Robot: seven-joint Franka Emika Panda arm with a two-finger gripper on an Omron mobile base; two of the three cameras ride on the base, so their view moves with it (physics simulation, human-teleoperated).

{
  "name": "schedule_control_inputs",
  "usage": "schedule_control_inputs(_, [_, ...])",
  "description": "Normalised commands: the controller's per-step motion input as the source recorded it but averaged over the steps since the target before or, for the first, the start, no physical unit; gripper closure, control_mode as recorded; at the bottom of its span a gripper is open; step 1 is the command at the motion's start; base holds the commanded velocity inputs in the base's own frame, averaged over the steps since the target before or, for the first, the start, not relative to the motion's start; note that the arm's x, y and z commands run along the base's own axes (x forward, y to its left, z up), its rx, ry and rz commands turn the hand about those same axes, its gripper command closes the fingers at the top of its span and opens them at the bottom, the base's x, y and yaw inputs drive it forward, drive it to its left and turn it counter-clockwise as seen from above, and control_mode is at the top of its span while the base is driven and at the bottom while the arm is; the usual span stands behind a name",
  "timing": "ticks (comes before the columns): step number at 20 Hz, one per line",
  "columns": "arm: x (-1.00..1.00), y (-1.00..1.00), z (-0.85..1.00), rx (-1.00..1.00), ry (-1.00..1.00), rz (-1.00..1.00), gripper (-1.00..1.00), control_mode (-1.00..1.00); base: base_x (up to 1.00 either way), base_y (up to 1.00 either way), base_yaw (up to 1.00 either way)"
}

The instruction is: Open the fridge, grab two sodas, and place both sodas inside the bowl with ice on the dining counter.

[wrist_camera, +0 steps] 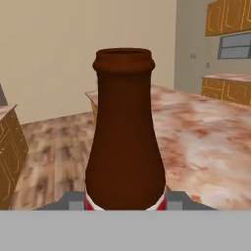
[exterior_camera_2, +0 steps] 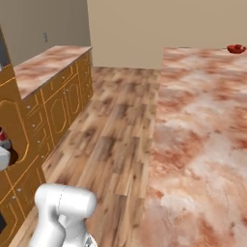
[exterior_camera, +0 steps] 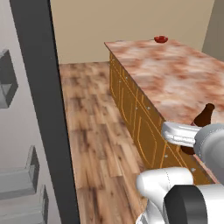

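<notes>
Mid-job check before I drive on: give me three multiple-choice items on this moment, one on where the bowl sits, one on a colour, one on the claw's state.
1. Where is the red bowl?
A. On the wood floor
B. At the far end of the dining counter
C. Right beside the bottle

2. What colour is the bottle body?
A. Dark brown
B. Green
C. Clear

3. What is the claw doing?
A. Hanging open with nothing in it
B. Shut on the bowl
C. Shut on the bottle, which stands upright

Answers:
1 B: both base views show the bowl small at the counter's far end, well apart from the bottle.
2 A: the hand view shows a dark-brown neck and body above a red label band.
3 C: the hand view shows a grey finger tip on each side of the bottle's labelled part.
</notes>
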Motion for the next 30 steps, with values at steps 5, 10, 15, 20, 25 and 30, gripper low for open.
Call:
schedule_control_inputs(5, [0.00, 0.00, 0.00, 0.00, 0.00, 0.00, 1.00, 1.00, 1.00, -0.23, 0.00])
schedule_control_inputs(10, [0.00, 0.00, 0.00, 0.00, 0.00, 0.00, 1.00, 1.00, 1.00, -0.13, 0.00])
schedule_control_inputs(15, [0.00, 0.00, 0.00, 0.00, 0.00, 0.00, 1.00, 1.00, 1.00, -0.01, 0.00])
schedule_control_inputs(20, [0.00, 0.00, 0.00, 0.00, 0.00, 0.00, 1.00, 1.00, 1.00, 0.00, -0.02])
schedule_control_inputs(25, [0.00, 0.00, 0.00, 0.00, 0.00, 0.00, 1.00, 1.00, 1.00, 0.20, -0.13])
schedule_control_inputs(30, [0.00, 0.00, 0.00, 0.00, 0.00, 0.00, 1.00, 1.00, 1.00, 0.35, -0.20])
